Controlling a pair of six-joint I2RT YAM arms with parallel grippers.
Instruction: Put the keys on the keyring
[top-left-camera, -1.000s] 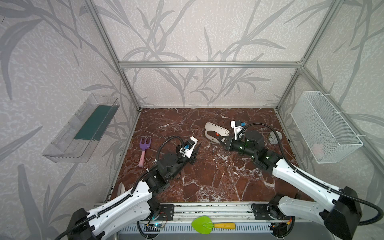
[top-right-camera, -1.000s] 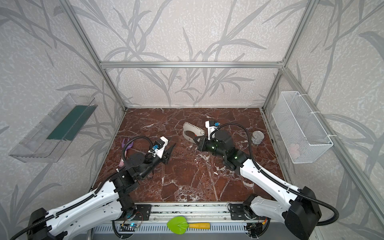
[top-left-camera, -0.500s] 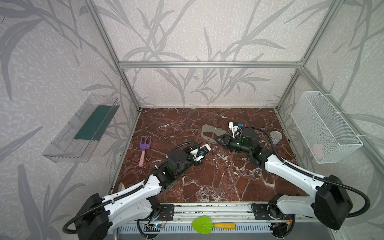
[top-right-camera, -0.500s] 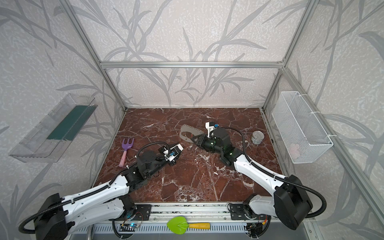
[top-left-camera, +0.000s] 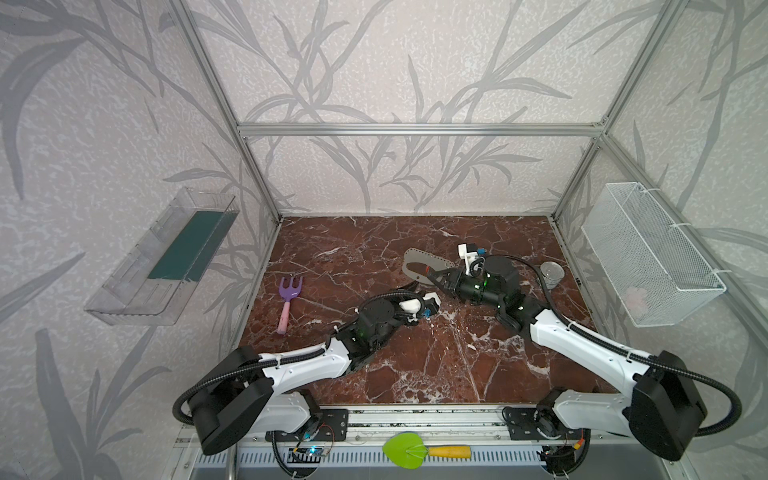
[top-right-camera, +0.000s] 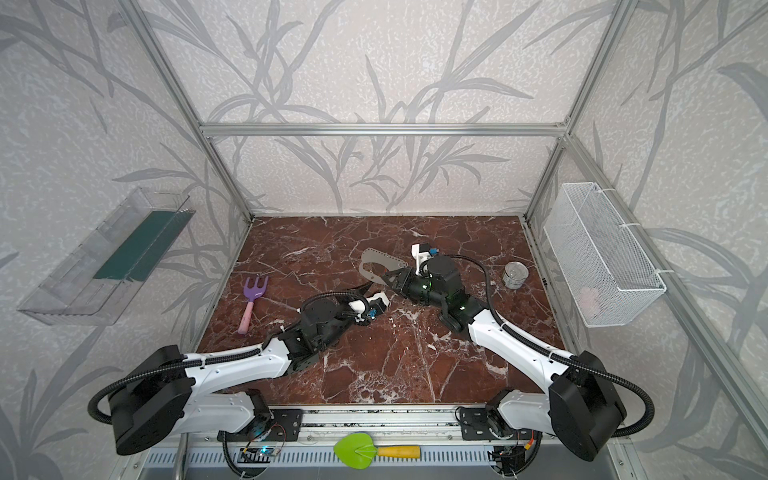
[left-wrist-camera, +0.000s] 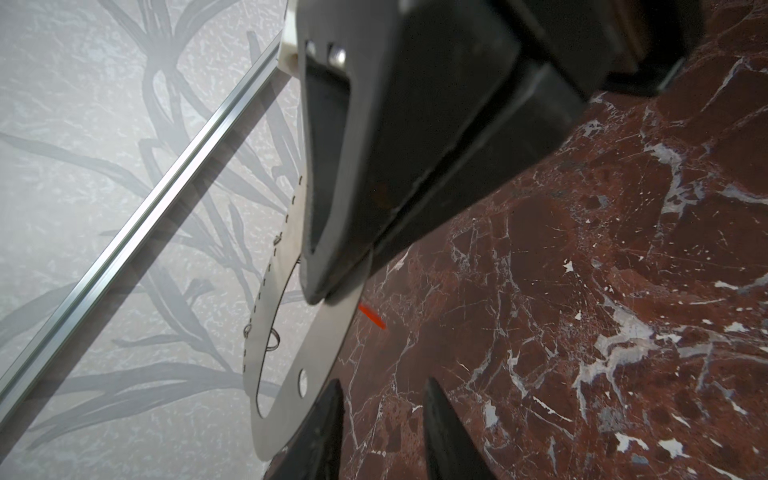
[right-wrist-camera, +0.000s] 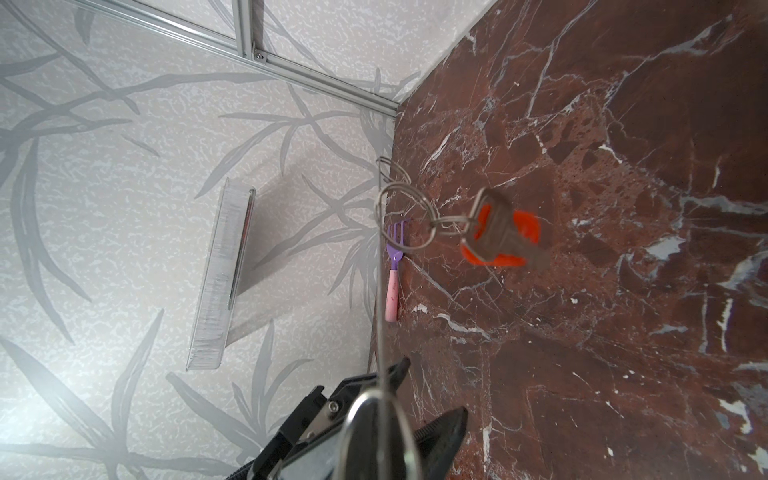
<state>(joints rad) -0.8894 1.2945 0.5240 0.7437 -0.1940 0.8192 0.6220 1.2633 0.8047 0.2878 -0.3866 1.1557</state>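
The keyring (top-left-camera: 419, 259), a flat pale-grey D-shaped plate with holes along one edge, is held above the marble floor with my right gripper (top-left-camera: 435, 276) shut on one side of it. In the right wrist view the plate shows edge-on in front of that gripper (right-wrist-camera: 415, 386), and the keys (right-wrist-camera: 498, 237), a silver key with a red tag, hang from wire rings on it. My left gripper (left-wrist-camera: 382, 415) is open just below the keyring (left-wrist-camera: 316, 332), with nothing between its fingers (left-wrist-camera: 324, 424). One finger is close beside the plate's rounded end. A sliver of the red tag (left-wrist-camera: 371, 315) shows behind the plate.
A purple rake with a pink handle (top-left-camera: 289, 303) lies at the left of the floor. A small metal cup (top-left-camera: 552, 274) stands at the right. A wire basket (top-left-camera: 648, 253) hangs on the right wall and a clear shelf (top-left-camera: 166, 257) on the left wall. A green spade (top-left-camera: 415, 449) lies on the front rail.
My left arm has swung forward and to the right, up to the keyring. The right gripper has turned the plate and carried it a little left. The left jaws have narrowed slightly.
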